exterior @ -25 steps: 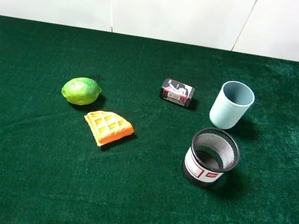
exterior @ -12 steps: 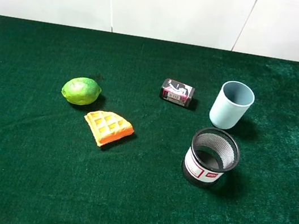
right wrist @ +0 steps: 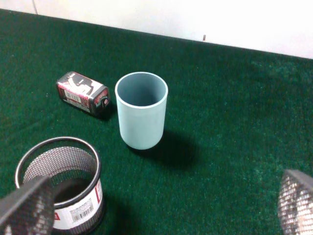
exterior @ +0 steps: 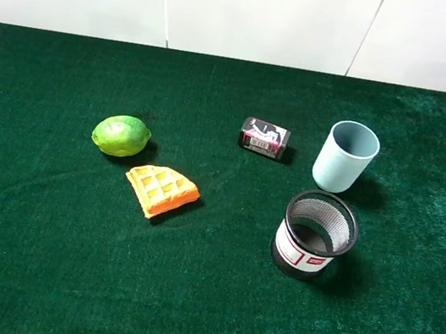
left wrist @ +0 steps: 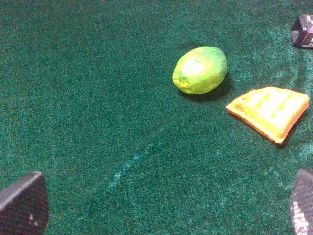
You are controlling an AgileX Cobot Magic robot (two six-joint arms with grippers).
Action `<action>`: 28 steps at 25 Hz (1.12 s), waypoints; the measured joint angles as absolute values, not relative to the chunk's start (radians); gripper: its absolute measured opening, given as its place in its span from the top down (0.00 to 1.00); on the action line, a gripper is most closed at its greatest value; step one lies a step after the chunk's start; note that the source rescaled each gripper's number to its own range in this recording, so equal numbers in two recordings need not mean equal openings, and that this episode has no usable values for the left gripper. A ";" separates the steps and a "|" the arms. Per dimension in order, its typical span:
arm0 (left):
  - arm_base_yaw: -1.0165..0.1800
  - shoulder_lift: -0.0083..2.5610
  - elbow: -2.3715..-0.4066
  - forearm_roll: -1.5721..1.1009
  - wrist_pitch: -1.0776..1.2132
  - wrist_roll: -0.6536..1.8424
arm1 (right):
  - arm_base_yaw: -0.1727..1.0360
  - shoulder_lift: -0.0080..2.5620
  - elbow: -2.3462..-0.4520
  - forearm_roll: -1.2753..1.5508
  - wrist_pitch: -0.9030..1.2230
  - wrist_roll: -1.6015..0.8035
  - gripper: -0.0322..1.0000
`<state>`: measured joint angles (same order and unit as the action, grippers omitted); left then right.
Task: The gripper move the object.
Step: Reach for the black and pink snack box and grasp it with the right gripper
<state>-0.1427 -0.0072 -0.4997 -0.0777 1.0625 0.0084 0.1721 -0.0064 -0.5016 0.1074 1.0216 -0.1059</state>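
The object, a small black and dark red box (exterior: 264, 138) with white labels, lies on the green cloth behind the middle of the table, left of a light blue cup. It also shows in the right wrist view (right wrist: 82, 92) and at the edge of the left wrist view (left wrist: 303, 30). My left gripper (left wrist: 161, 215) is open and empty, low over the cloth, well short of the lime. My right gripper (right wrist: 161, 205) is open and empty, short of the mesh cup and to its right, apart from the box. In the exterior view both grippers sit at the front corners, barely visible.
A lime (exterior: 121, 135) and an orange waffle wedge (exterior: 161, 190) lie at the left. A light blue cup (exterior: 345, 156) stands right of the box, and a black mesh cup (exterior: 315, 235) with a white label stands in front of it. White wall behind the table.
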 joint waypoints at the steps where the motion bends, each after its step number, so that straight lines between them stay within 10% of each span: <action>1: -0.143 -0.007 -0.500 -0.078 1.062 0.008 | 0.172 -0.006 -0.502 0.107 1.022 -0.106 0.00; 28: -0.143 -0.007 -0.500 -0.078 1.062 0.008 | 0.172 -0.006 -0.502 0.108 1.022 -0.106 0.00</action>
